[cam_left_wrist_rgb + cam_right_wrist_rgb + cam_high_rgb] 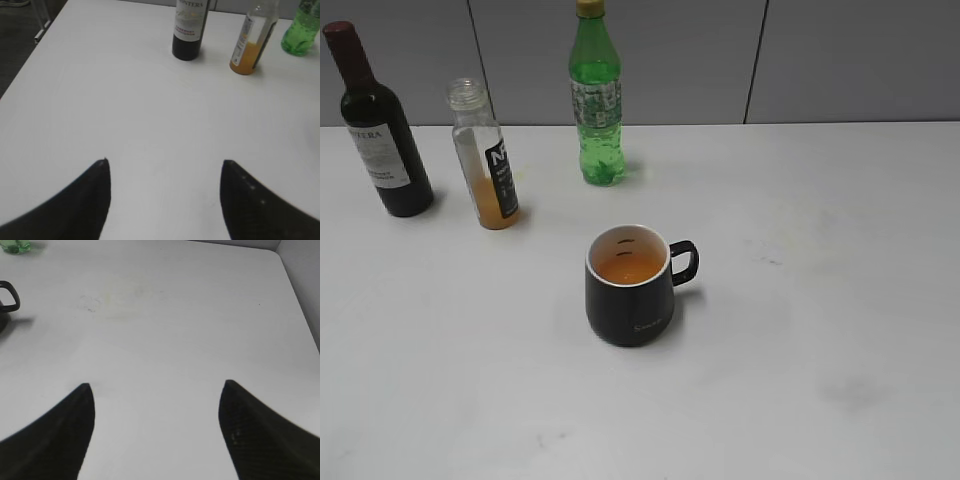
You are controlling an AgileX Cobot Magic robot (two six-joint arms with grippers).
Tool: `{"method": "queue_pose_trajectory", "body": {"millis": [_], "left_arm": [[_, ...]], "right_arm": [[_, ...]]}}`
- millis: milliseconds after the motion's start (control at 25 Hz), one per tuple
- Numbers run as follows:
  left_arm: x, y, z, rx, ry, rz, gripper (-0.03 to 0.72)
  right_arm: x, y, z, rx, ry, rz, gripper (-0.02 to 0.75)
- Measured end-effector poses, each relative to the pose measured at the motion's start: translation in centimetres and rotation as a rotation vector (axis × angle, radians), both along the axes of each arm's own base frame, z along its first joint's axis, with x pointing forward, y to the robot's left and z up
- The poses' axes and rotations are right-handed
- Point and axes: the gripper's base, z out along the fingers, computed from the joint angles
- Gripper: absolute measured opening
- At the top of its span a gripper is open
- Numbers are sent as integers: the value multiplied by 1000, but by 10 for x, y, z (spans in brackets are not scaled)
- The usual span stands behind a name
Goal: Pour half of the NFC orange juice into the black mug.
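Observation:
The NFC orange juice bottle point(488, 160) stands upright and uncapped at the back left of the white table, with orange liquid in its lower part only. It also shows in the left wrist view point(252, 40). The black mug point(630, 288) stands at the table's middle with orange liquid inside and its handle to the right; the right wrist view shows only its handle point(9, 297). My left gripper point(165, 165) is open and empty, over bare table well short of the bottles. My right gripper point(156, 387) is open and empty, over bare table to the right of the mug. Neither gripper shows in the exterior view.
A dark wine bottle point(378, 125) stands left of the juice bottle. A tall green soda bottle point(596, 95) stands at the back middle. The table's left edge point(30, 55) and right edge point(300, 295) show in the wrist views. A grey wall runs behind the table.

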Motion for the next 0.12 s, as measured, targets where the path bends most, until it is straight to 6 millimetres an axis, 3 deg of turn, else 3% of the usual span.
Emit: {"method": "queue_pose_trajectory", "body": {"millis": [120], "left_arm": [[0,0,0,0,0,40,510]], "right_arm": [[0,0,0,0,0,0,587]]}}
